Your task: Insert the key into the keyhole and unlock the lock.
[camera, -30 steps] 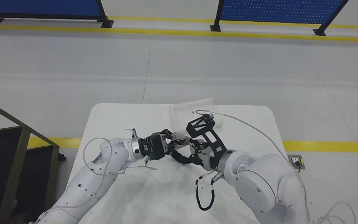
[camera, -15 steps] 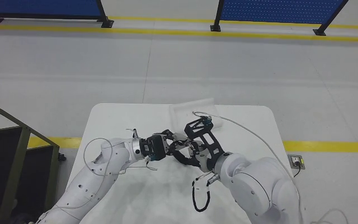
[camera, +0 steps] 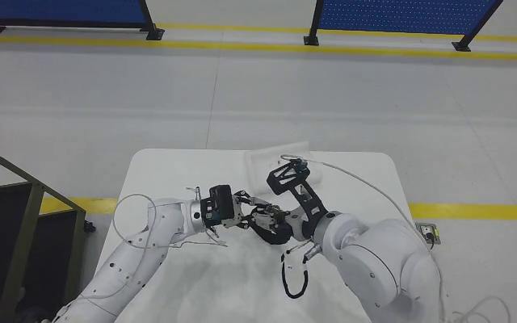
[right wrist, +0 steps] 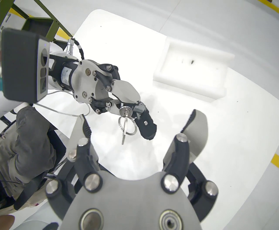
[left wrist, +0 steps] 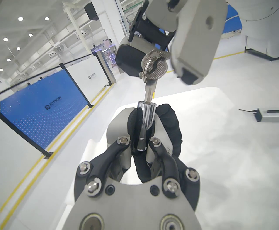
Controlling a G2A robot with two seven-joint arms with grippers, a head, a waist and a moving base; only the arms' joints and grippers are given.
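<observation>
An industrial hall: blue barrier panels (camera: 404,14), yellow floor lines (camera: 242,45), high ceiling lights (left wrist: 20,19).

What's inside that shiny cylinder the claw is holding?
A key: its blade enters the end of the lock cylinder, with its head and ring outside. The left claw grips the cylinder. How deep the blade reaches is hidden inside the metal.

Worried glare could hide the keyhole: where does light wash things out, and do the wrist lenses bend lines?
Right wrist view: the white tabletop glares near the left gripper, but the chrome lock cylinder shows plainly. Left wrist view: highlights streak the cylinder and silver key; the blue barrier bows along its top. Top view: even light.
</observation>
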